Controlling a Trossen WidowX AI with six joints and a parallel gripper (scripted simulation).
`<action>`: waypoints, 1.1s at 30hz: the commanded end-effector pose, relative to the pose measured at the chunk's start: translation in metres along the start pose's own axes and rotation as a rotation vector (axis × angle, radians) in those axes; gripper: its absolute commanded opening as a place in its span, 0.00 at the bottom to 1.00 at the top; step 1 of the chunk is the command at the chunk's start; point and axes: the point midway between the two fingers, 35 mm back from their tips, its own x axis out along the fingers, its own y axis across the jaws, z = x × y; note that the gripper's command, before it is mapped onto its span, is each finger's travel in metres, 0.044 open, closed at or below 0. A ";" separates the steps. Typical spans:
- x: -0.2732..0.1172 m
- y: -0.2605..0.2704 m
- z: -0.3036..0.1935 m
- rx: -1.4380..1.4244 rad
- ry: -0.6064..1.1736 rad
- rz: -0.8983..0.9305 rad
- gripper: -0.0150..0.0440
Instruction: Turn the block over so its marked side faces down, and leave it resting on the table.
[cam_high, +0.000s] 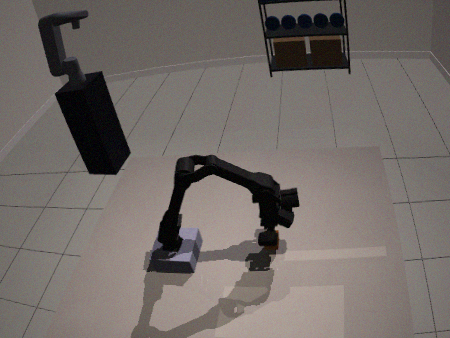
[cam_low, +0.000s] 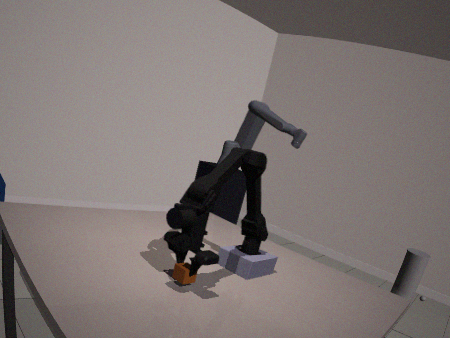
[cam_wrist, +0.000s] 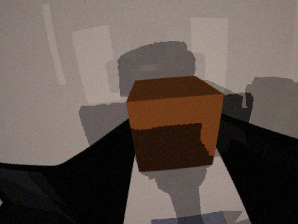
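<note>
Orange block clamped in our fingers, inward of the table's edges; we judged the grasp done, turning and setting down left.
</note>
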 end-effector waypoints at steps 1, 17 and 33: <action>-0.007 0.001 0.002 0.001 -0.017 0.006 0.25; 0.002 0.002 0.005 -0.005 -0.258 0.003 0.25; 0.001 0.001 -0.002 0.001 -0.508 0.005 0.25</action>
